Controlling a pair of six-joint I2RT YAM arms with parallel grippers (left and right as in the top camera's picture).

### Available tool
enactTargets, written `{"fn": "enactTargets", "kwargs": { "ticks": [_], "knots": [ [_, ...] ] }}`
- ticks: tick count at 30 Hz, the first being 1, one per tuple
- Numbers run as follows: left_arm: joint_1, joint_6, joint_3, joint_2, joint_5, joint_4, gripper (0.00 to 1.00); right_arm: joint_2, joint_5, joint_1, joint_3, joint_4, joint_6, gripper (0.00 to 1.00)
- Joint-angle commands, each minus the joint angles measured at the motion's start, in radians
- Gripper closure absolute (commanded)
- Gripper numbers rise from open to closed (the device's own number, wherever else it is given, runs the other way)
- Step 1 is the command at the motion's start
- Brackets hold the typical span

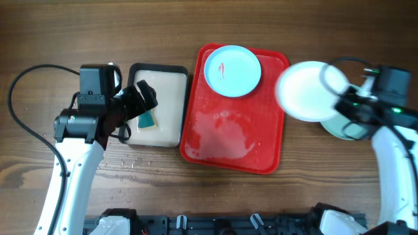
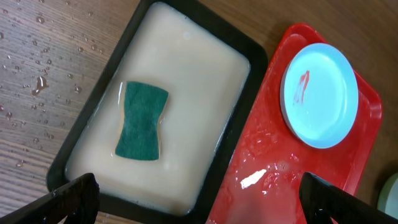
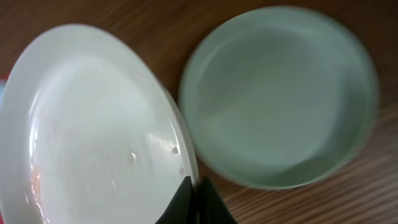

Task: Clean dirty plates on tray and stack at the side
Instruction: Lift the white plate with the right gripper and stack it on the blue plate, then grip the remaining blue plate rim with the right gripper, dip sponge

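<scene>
1. Left arm [image 1: 73, 163]: the white link runs from the near-left edge toward the far side. The black wrist bends right at mid-depth.
2. Left jaws: spread wide, nothing between them. In the wrist view the two dark fingertips [image 2: 73, 198] sit at the near corners of the frame, well apart.
3. Right arm [image 1: 394, 163]: the white link comes up from the near-right edge. The wrist is turned left.
4. Right jaws: pinched together on the rim of the white plate [image 1: 304, 90]. In the wrist view the dark tips meet at bottom centre, with the rim between them.
</scene>
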Motion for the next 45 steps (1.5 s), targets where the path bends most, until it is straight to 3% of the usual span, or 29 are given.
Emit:
{"fn": "enactTargets", "kwargs": {
  "ticks": [1, 3, 4, 5, 6, 8, 11, 15, 18, 22, 25, 26, 28, 29, 31, 36, 39, 45],
  "knots": [
    [0.006, 0.008, 0.016, -0.003, 0.012, 0.003, 0.00, 0.102, 0.000, -0.216, 0.011, 0.014, 0.046, 0.96],
    [0.006, 0.008, 0.016, -0.003, 0.012, 0.003, 0.00, 0.209, 0.001, -0.288, 0.011, 0.013, 0.068, 0.96],
    [0.006, 0.008, 0.016, -0.004, 0.012, 0.003, 0.00, 0.248, 0.029, -0.287, 0.011, 0.003, 0.067, 0.88],
    [0.006, 0.008, 0.016, -0.004, 0.012, 0.003, 0.00, 0.261, 0.047, -0.287, 0.011, -0.006, 0.069, 0.70],
    [0.006, 0.008, 0.016, -0.004, 0.012, 0.003, 0.00, 0.261, 0.037, -0.287, 0.013, -0.023, 0.076, 0.67],
    [0.006, 0.008, 0.016, -0.003, 0.012, 0.003, 0.00, 0.202, -0.036, -0.276, 0.053, -0.097, 0.085, 0.69],
    [0.006, 0.008, 0.016, -0.003, 0.012, 0.003, 0.00, 0.053, -0.293, -0.180, 0.097, -0.105, -0.093, 0.70],
    [0.006, 0.008, 0.016, -0.004, 0.012, 0.003, 0.00, -0.016, -0.339, 0.172, 0.117, -0.046, -0.117, 0.72],
    [0.006, 0.008, 0.016, -0.004, 0.012, 0.003, 0.00, 0.185, -0.248, 0.428, 0.168, 0.111, -0.116, 0.66],
    [0.006, 0.008, 0.016, -0.004, 0.012, 0.003, 0.00, 0.559, -0.106, 0.483, 0.309, 0.317, -0.139, 0.51],
    [0.006, 0.008, 0.016, -0.004, 0.012, 0.003, 0.00, 0.751, -0.109, 0.481, 0.327, 0.504, -0.113, 0.55],
    [0.006, 0.008, 0.016, -0.004, 0.012, 0.003, 0.00, 0.795, -0.143, 0.481, 0.327, 0.519, -0.068, 0.60],
    [0.006, 0.008, 0.016, -0.003, 0.012, 0.003, 0.00, 0.817, -0.221, 0.481, 0.327, 0.502, -0.052, 0.92],
    [0.006, 0.008, 0.016, -0.004, 0.012, 0.003, 0.00, 0.808, -0.233, 0.481, 0.327, 0.482, -0.051, 0.96],
    [0.006, 0.008, 0.016, -0.003, 0.012, 0.003, 0.00, 0.761, -0.232, 0.480, 0.327, 0.388, -0.032, 0.95],
    [0.006, 0.008, 0.016, -0.003, 0.012, 0.003, 0.00, 0.492, -0.166, 0.476, 0.327, -0.012, -0.006, 0.96],
    [0.006, 0.008, 0.016, -0.004, 0.012, 0.003, 0.00, 0.422, -0.165, 0.495, 0.303, -0.299, 0.045, 0.96],
    [0.006, -0.006, 0.016, -0.004, 0.053, 0.000, 0.00, 0.422, -0.195, 0.615, 0.035, -0.034, 0.094, 0.96]
  ]
}}
